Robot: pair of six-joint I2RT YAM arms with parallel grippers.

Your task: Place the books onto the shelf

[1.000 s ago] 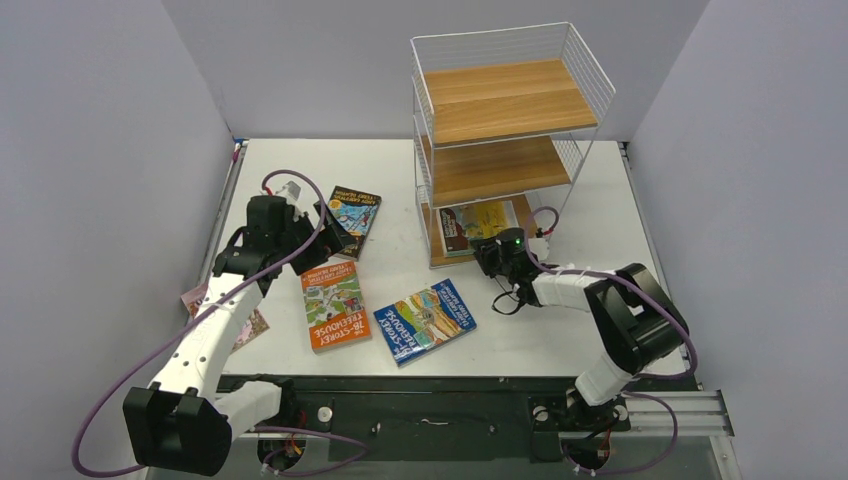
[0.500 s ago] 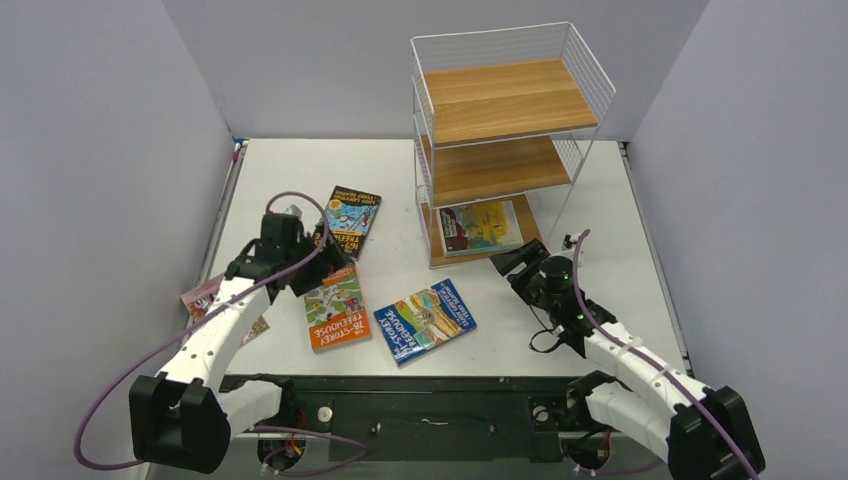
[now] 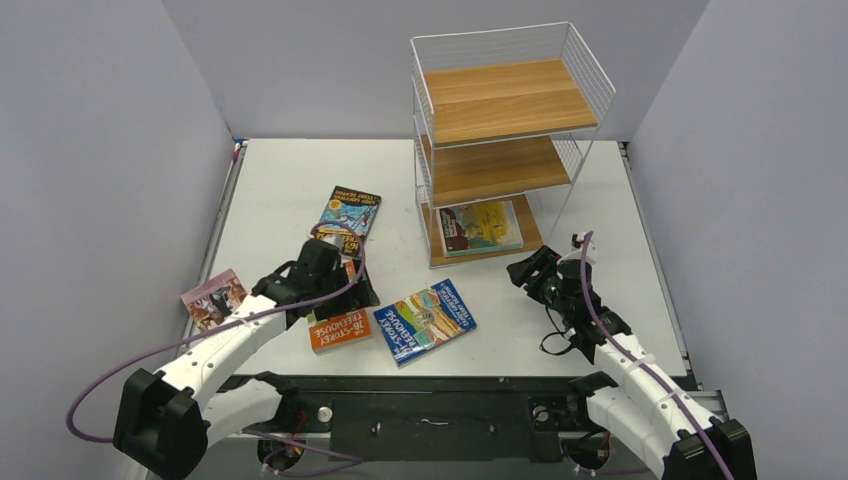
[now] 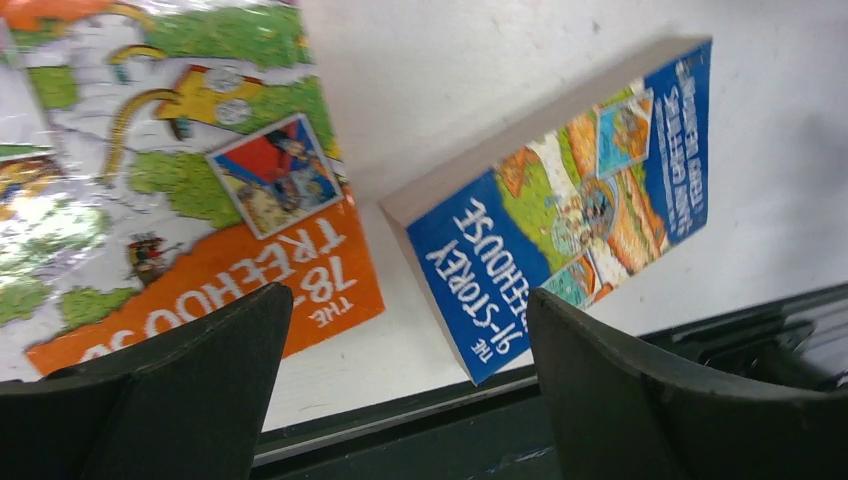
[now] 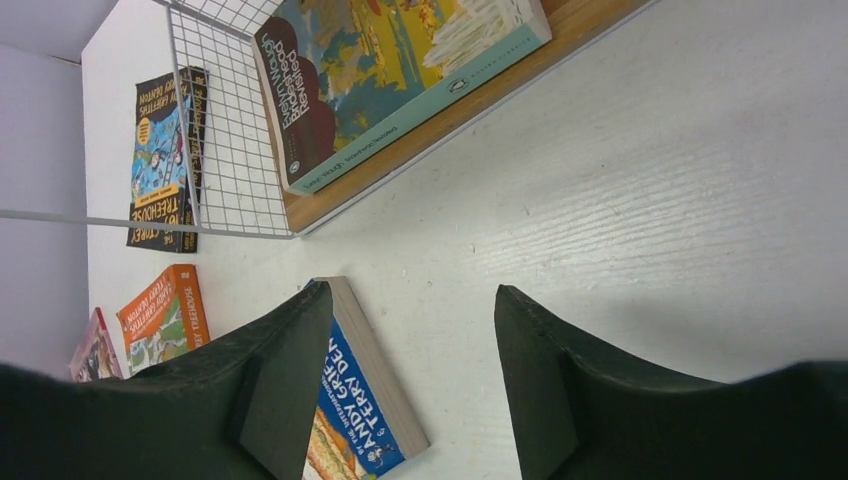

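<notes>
Books lie flat: the orange book (image 3: pixel 338 326) has its long axis running near-to-far with the title end at the near edge. The blue book (image 4: pixel 560 200) sits just beside it on a diagonal, near-left to far-right. The left gripper (image 4: pixel 400 325) hovers over both, fingers spread wide and holding nothing (orange edge under one finger, blue corner in the gap). The right gripper (image 5: pixel 410 300) is likewise parted and empty above the table (image 5: pixel 650 200), the blue book's end by one finger. A yellow-brown book (image 3: pixel 480 227) lies on the bottom board of the shelf (image 3: pixel 510 105); the dark book (image 3: pixel 350 212) and pink book (image 3: pixel 212 298) rest on the table.
</notes>
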